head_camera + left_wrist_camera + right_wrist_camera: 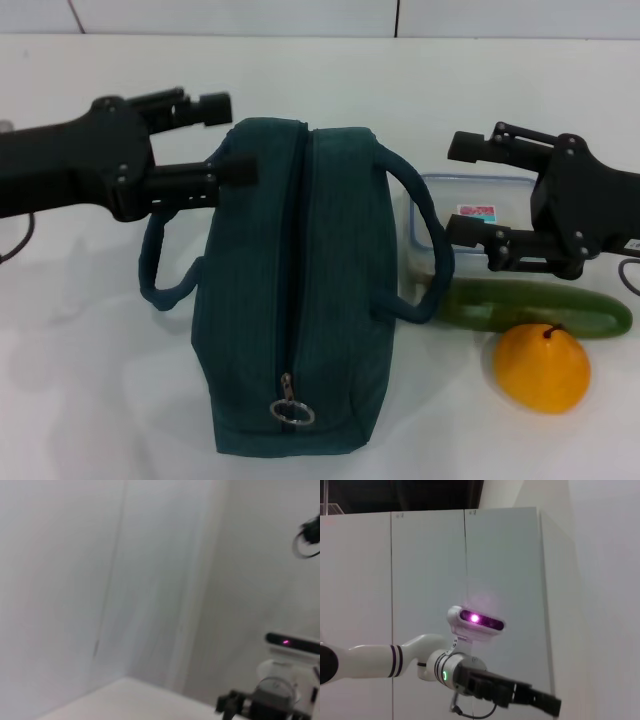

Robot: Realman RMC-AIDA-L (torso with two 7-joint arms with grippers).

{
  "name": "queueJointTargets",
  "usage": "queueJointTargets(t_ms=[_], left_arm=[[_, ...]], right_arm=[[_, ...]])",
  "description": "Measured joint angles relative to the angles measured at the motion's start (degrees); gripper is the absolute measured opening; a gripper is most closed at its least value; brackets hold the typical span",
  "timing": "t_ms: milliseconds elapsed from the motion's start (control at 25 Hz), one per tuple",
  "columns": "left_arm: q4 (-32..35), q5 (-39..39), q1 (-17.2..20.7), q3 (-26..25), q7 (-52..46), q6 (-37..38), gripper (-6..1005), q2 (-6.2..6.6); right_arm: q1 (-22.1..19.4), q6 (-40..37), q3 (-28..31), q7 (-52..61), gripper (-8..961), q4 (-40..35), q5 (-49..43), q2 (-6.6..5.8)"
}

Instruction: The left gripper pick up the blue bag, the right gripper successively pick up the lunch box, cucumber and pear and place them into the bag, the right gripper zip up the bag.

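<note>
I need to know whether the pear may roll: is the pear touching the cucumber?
Touching, it seems. In the head view the pear overlaps the cucumber with no table between them, its stem lying against the green skin.

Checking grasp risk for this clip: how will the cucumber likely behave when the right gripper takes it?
The cucumber looks glossy, so probably slippery between fingers. Being long and round, it may roll if nudged. It lies against the pear, which could shift too.
</note>
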Motion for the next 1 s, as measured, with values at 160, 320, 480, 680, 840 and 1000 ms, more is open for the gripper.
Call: queueJointTargets(t_ms=[160,320,480,680,840,1000], left_arm=[[4.84,3.63,1.68,-0.44,-6.55,-0.45,811,-1.27],[5.98,5.15,2.59,-0.5,-9.83,-0.5,808,-1.49],[6.07,6.71,2.95,-1.17,-12.32,-1.05,804,-1.45],[5.42,10.18,2.69,-1.13,-13.75,-3.34,800,-1.49],[4.88,12.55,1.81,-0.39,-14.92,-4.33,796,-1.58],[4.76,14.9,0.37,1.03,-16.5,-5.33,793,-1.61]], right_arm=[[-0.64,-0.01,0.3,0.76,766,-1.27,0.0,-0.36],[-0.61,0.14,0.73,1.34,766,-1.49,-0.1,-0.42],[-0.28,0.38,0.75,1.86,766,-1.51,-0.14,-0.41],[0.03,0.88,0.78,1.99,766,-1.55,-0.17,-0.25],[0.26,1.32,0.78,1.99,766,-1.55,-0.18,-0.05],[0.25,1.89,0.78,1.99,766,-1.55,-0.18,0.01]])
